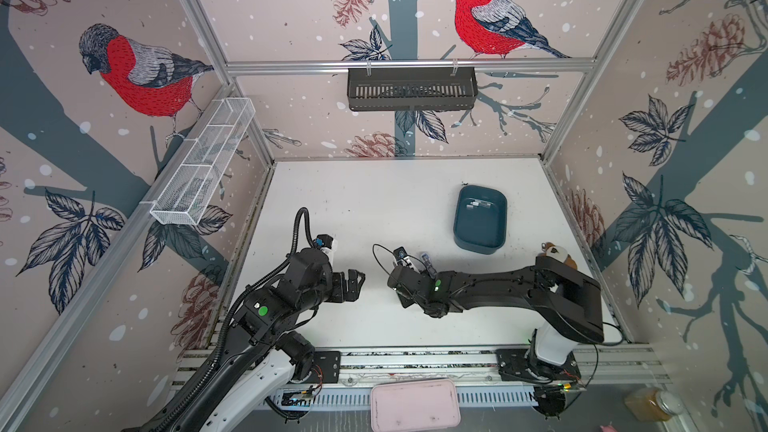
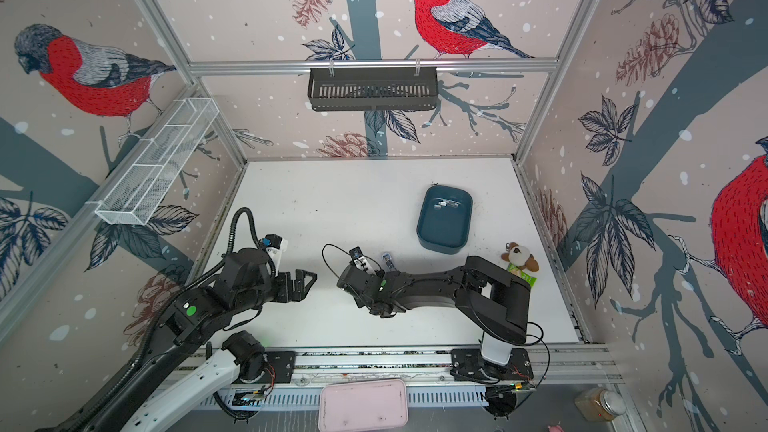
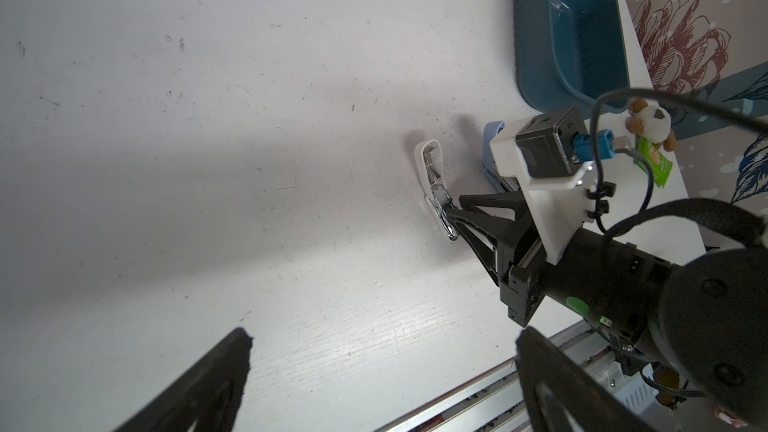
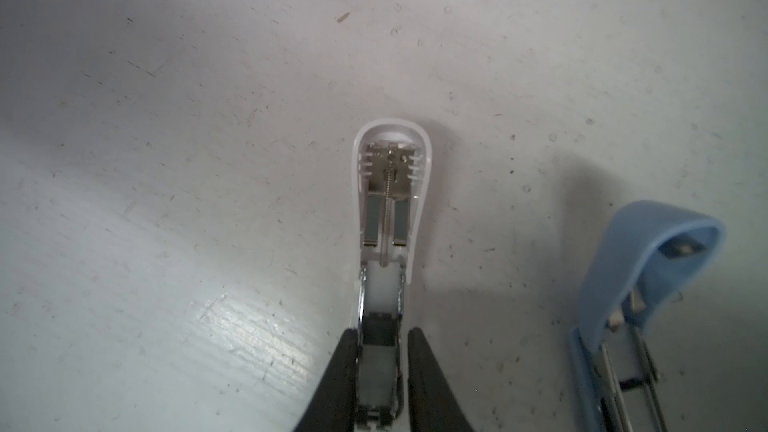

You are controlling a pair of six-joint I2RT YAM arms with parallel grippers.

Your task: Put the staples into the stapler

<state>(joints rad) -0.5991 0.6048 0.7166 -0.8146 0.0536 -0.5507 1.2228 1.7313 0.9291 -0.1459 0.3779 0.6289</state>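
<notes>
Take the teal tray (image 1: pixel 478 245) as your marker. The left gripper (image 1: pixel 356 284) hangs well away from it, claw spread wide and empty. The right gripper (image 4: pixel 382 332) sits near the tray's front corner, its fingers flanking the metal channel of the white stapler (image 4: pixel 390 184); you can't tell whether they pinch it. That stapler lies flipped open just beside a blue stapler (image 4: pixel 648 268), its long axis roughly along the tray's long side and its lid tip pointing away from the right gripper. The staples (image 1: pixel 481 204) lie inside the tray. Opening looks done, so next you need a strip fetched and laid true along the channel.
</notes>
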